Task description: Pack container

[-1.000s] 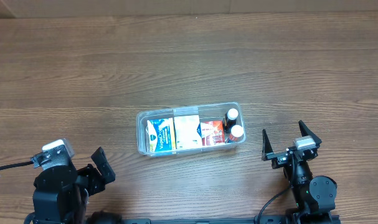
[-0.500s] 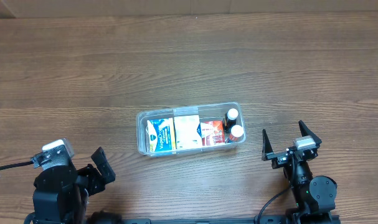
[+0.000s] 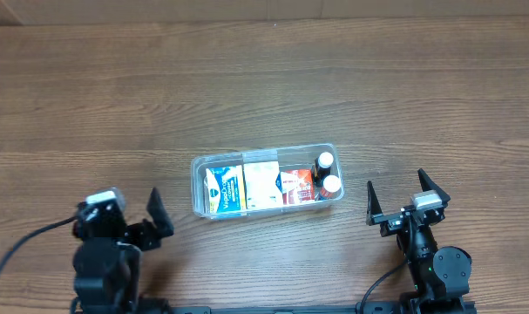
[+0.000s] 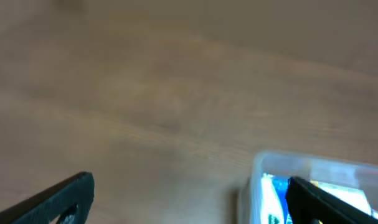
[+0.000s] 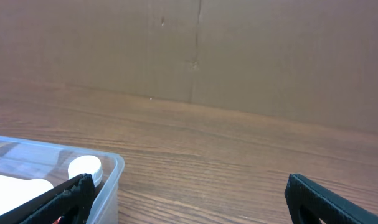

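Note:
The container is a clear shallow tub at the table's middle. It holds a blue and white box, a white box, a red box and two dark bottles with white caps. My left gripper is open and empty, down and to the left of the tub. In the blurred left wrist view its right finger overlaps the tub's corner. My right gripper is open and empty, to the right of the tub. Its wrist view shows the tub's end and one bottle cap.
The wooden table stretches bare behind the tub. A brown cardboard wall stands beyond the table's far edge. A black cable runs off to the left from the left arm.
My left arm has moved right and swung toward the tub, still open. The right arm and the tub's contents have not moved.

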